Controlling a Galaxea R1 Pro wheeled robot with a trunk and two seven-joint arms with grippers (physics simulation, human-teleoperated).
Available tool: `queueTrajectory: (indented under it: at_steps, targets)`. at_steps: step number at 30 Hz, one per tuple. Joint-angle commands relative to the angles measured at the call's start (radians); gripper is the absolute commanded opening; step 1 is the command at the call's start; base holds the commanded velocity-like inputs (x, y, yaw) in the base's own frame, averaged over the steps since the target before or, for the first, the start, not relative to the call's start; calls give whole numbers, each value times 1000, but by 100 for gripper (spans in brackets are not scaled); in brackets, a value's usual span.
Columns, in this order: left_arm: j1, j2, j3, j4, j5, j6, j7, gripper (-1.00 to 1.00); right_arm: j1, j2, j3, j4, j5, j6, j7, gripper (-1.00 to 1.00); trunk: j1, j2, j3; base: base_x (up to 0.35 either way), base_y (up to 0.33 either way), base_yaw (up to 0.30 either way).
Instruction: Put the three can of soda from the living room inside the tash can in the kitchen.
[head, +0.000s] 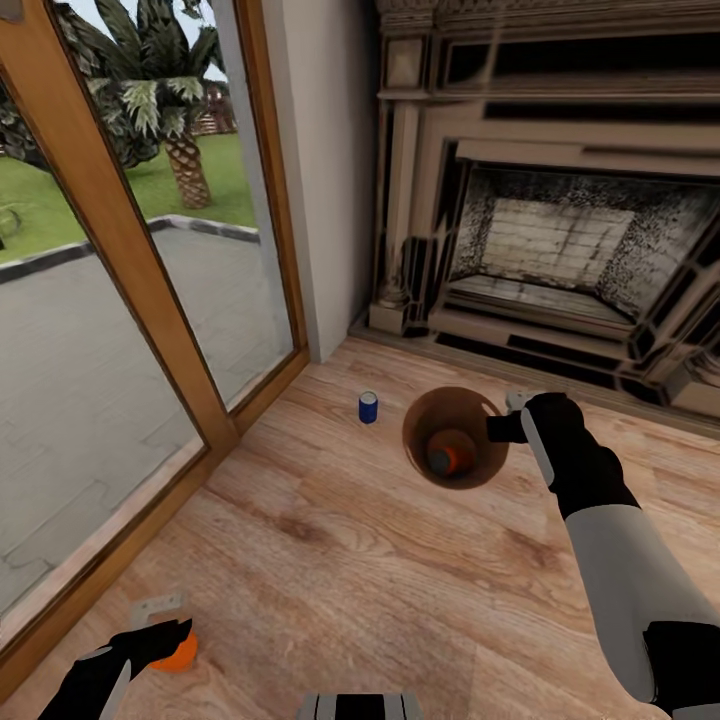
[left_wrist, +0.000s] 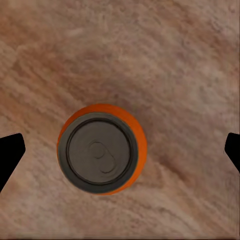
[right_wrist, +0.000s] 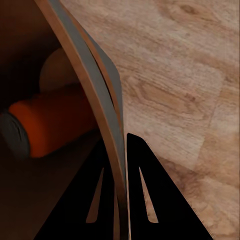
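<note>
Right fingers: the right gripper (right_wrist: 122, 165) is pinched shut on the thin rim wall of the trash can (head: 425, 405), one finger inside and one outside, as the right wrist view shows. The hold looks meant to let the robot carry the bucket along as a collecting bin.

Left fingers: the left gripper (left_wrist: 120, 150) is spread wide with nothing in it, its dark tips standing clear on either side of an upright orange can (left_wrist: 102, 148). It hovers directly above the lid, a placing that suits a straight top-down pinch.

Can in the bucket: a second orange can (head: 451, 457) lies on its side at the bottom, so one of three is judged already collected.

Blue can (head: 368, 407): upright on the floor (head: 350, 560), just beside the bucket, between it and the glass door (head: 130, 300).

Bucket: round and tapered, tan-brown inside; its wall is thin enough to be pinched at the edge.

Cans: small smooth cylinders with dull grey lids; the tab shows on the one under the left gripper.

Floor: light wood planks with visible grain.

Surroundings: an ornate fireplace (head: 560, 230) with a pale brick back stands beyond the bucket; this is the living room, so the carry to the kitchen is judged still to come.
</note>
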Motion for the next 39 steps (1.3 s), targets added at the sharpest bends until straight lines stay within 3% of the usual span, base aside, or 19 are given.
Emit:
queueTrajectory:
  at_steps: [1, 10, 35, 39]
  targets:
    - [0, 0, 0, 0, 0, 0, -1, 100, -1, 0, -1, -1, -9, 0, 4, -100, 0, 0, -4, 0, 0, 0]
    - [0, 0, 0, 0, 0, 0, -1, 100, -1, 1, -1, -1, -9, 0, 4, -100, 4, -3, -39, 0, 0, 0]
    - [0, 0, 0, 0, 0, 0, 0, 100, -7, 2, 1, -1, -9, 0, 4, -100, 4, -3, -39, 48, 30, 0]
    - [0, 0, 0, 0, 0, 0, 0, 100, -7, 2, 1, -1, -9, 0, 4, -100, 6, -3, -54, 1, 1, 0]
